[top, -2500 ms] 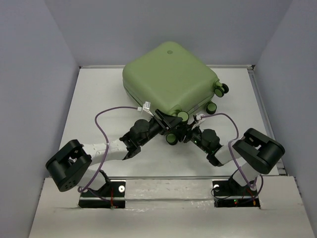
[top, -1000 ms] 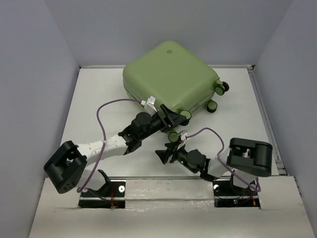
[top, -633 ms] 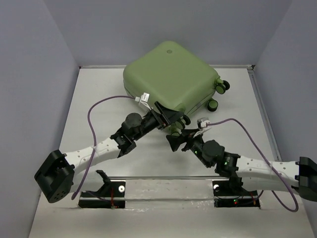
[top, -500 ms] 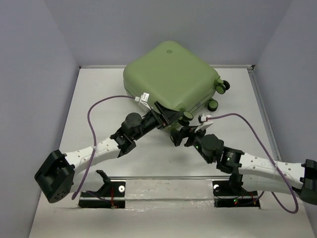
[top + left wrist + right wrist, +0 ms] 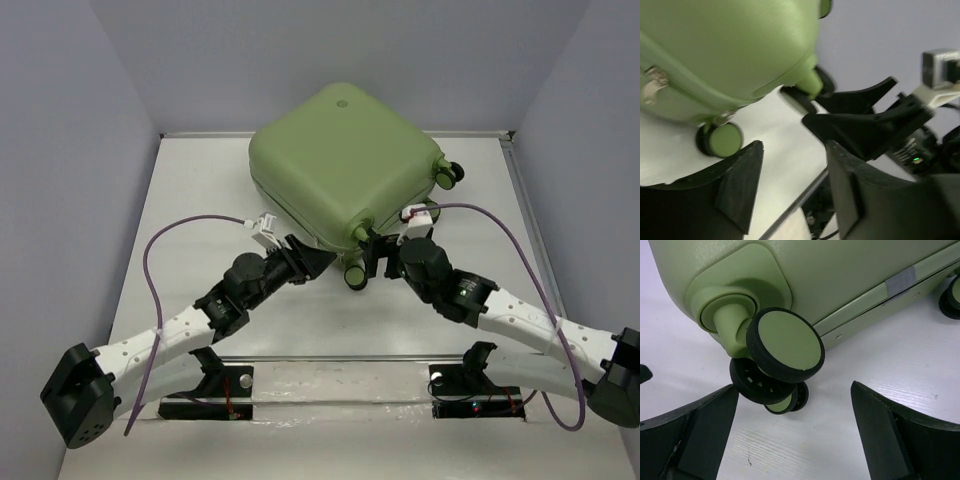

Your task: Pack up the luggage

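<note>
Luggage (image 5: 345,160) wheel (image 5: 785,345) apparently facing right gripper (image 5: 794,390)

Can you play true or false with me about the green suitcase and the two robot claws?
1. The suitcase is shut. True.
2. The right claw is squeezing a wheel. False: its fingers are spread wide and not closed on the wheel.
3. The left claw holds nothing. True.
4. The suitcase stands upright on its wheels. False: it lies flat on the white table.
5. The wheel by the right claw has a green face and a black rim. True.
</note>
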`<state>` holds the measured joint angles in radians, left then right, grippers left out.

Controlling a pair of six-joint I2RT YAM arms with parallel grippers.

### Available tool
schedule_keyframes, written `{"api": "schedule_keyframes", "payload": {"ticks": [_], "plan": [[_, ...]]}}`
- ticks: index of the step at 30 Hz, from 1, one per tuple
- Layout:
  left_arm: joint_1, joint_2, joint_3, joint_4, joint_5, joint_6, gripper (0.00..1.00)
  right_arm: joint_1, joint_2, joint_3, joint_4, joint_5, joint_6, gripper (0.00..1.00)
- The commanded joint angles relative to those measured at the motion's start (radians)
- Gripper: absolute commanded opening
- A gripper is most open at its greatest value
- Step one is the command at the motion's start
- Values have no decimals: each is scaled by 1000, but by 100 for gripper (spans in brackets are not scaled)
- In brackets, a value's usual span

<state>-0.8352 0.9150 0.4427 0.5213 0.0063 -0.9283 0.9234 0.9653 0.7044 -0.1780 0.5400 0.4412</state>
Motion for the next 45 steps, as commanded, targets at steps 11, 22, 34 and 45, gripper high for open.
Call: {"api": "schedule_keyframes", "payload": {"ticks": [11,22,34,45], "plan": [[-39,199,22,-57,-94,210,48,-115,256,188,77,-241,-254,97],[-97,360,169,-52,-180,321,49,-115,323,259,2,-249,-291,24],[-122,518,286,-99,-347,394,48,-115,320,257,-5,-310,-286,11],[-140,562,341,-106,-411,422,31,-115,316,242,9,-333,-279,8]]}}
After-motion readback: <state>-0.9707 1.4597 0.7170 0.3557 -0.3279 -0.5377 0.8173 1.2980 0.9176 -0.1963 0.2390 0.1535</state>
